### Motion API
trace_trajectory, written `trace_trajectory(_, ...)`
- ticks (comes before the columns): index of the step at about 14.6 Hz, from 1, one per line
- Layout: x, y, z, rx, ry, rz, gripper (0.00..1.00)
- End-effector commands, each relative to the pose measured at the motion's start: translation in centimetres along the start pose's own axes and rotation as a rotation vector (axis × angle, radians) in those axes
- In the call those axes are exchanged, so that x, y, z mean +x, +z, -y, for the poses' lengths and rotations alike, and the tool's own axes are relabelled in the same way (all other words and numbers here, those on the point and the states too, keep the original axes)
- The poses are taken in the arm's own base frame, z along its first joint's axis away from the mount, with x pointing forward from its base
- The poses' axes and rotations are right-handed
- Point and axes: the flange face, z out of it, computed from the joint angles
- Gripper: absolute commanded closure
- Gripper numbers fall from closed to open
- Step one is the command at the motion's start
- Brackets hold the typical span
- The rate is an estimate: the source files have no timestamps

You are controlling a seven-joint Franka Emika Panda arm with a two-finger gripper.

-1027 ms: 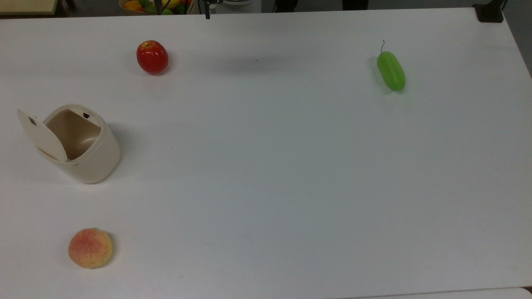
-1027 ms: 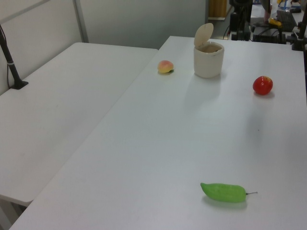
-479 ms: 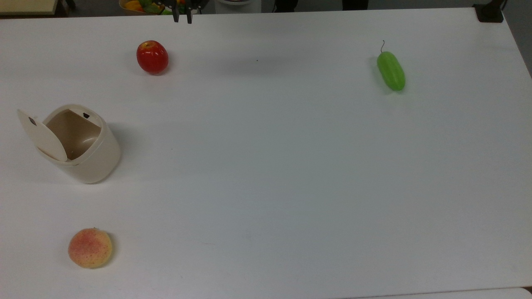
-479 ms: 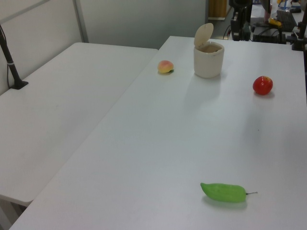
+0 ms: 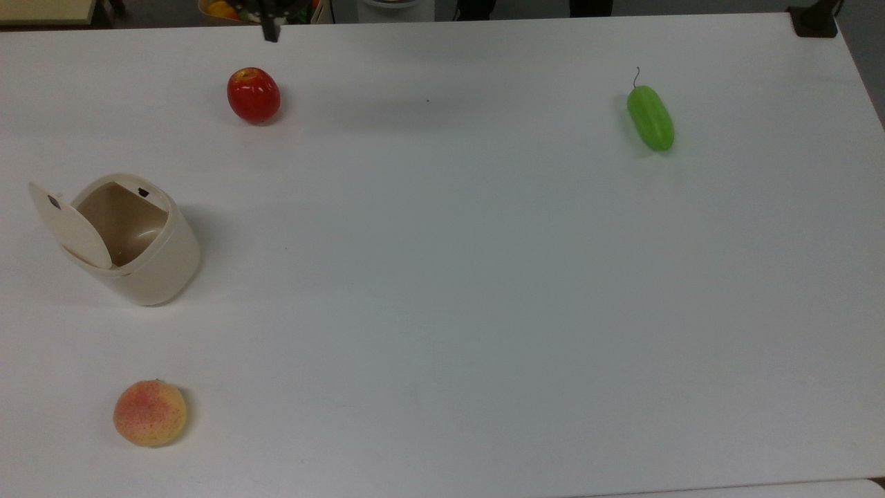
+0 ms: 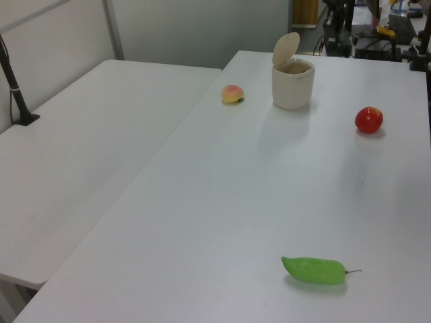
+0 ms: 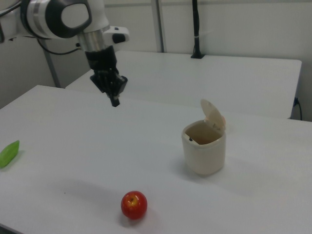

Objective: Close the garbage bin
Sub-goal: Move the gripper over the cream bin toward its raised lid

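Leftward along the top view's upper edge, the tool [image 5: 271, 31] is shifting, fingers apparently closed and empty; the garbage bin [image 5: 135, 242] is standing open on the bench [image 5: 442, 277].

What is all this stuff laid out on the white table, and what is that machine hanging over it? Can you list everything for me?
garbage bin: one, cream-beige, near the top view's left edge, its hinged lid standing open
apple: one, red, toward the top view's upper left, apart from the bin
peach: one, orange-yellow with red speckles, at the top view's lower left
pepper: one, green with a thin stem, at the top view's upper right
table: one, white, carrying all four things
second table: one, white, alongside it on the left view's left
robot arm: one, white and black, at the right view's upper left
gripper: one, black, above the table, away from the bin
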Motion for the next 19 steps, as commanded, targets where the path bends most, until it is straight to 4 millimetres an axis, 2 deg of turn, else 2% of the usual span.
trace_trajectory(1, 3.3, 0.2, -5.3, -0.018, 0.159, -0.145, 1.0)
trace_trajectory(3, 4.6, 1.3, -7.9, -0.024, 0.245, -0.21, 1.0)
trace_trajectory(7, 6.4, 1.5, -13.7, -0.031, 0.394, -0.415, 1.0)
trace_trajectory(13, 8.6, 4.4, -18.0, -0.049, 0.456, -0.585, 1.0)
trace_trajectory(16, 9.8, 6.9, -19.7, -0.049, 0.475, -0.671, 1.0)
trace_trajectory(19, 10.7, 9.1, -19.5, -0.046, 0.469, -0.682, 1.0)
